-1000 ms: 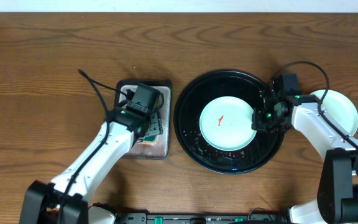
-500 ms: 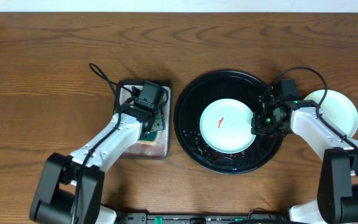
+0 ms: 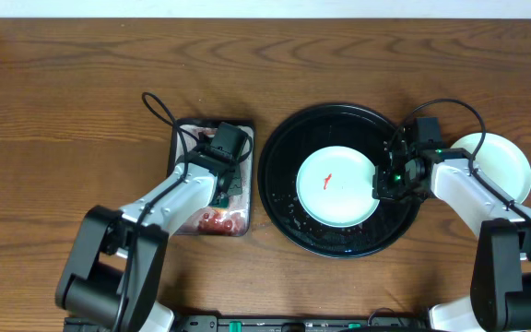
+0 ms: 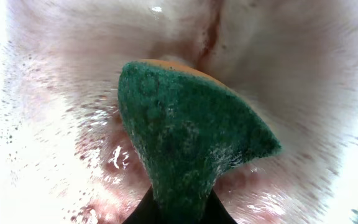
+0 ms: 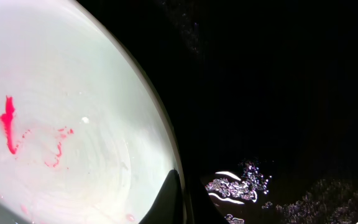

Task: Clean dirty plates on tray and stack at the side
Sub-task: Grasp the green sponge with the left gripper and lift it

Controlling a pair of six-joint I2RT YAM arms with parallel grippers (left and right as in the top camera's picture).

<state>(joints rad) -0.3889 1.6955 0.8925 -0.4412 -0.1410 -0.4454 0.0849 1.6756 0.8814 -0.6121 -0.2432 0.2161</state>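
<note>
A brown wooden tabletop (image 3: 63,92) carries a wide glossy black tray (image 3: 279,198), with a mint-green plate (image 3: 339,189) lying inside it, streaked with a red smear (image 3: 326,178). The right claw (image 5: 180,199) pinches that plate's right rim. The left claw (image 4: 179,211) is clenched on a green sponge (image 4: 185,137) over a wet grey metal tray (image 3: 247,221). Another pale plate (image 3: 510,161) sits on the tabletop to the right of the black tray.

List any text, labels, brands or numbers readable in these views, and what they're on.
None can be read. No lettering shows on the mint-green plate, the black tray, the sponge or the grey metal tray. The red marks on the plate are sauce smears, not writing.
</note>
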